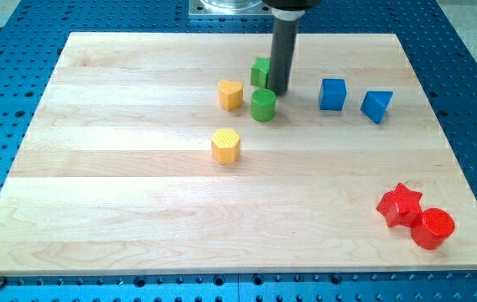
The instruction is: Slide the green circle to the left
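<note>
Camera view: tip beside green circle

My tip [278,91] has no fingers; it is a bare rod. It stands just above-right of the green circle [263,106], near the board's top centre, with a green block [260,72] behind and a yellow heart [230,95] left.

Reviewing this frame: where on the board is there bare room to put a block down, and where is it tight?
Free: the whole strip along the view's left, left of the yellow hexagon, and the bottom middle up to the red star and red circle. Crowded: top middle, where my tip stands by the green circle, green block and yellow heart-like block.
</note>
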Tool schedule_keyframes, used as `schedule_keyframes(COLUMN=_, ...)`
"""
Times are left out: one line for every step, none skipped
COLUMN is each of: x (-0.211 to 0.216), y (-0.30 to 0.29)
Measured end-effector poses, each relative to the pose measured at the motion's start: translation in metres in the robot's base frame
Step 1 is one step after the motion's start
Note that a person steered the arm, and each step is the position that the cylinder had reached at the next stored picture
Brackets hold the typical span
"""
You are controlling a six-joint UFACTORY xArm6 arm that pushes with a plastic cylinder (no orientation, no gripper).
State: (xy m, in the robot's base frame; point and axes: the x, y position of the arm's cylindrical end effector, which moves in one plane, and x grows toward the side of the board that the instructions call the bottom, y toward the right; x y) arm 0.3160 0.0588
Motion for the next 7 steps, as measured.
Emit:
schedule_keyframes(x=-0.024, y=-0.016)
schedule_keyframes(x=0.041, y=0.046)
schedule_keyframes(x=0.059, y=0.018)
schedule_keyframes(x=0.085, y=-0.018)
schedule_keyframes(x=0.100, y=-0.037)
schedule_keyframes(x=0.070, y=-0.065)
schedule_keyframes(x=0.020, y=-0.107)
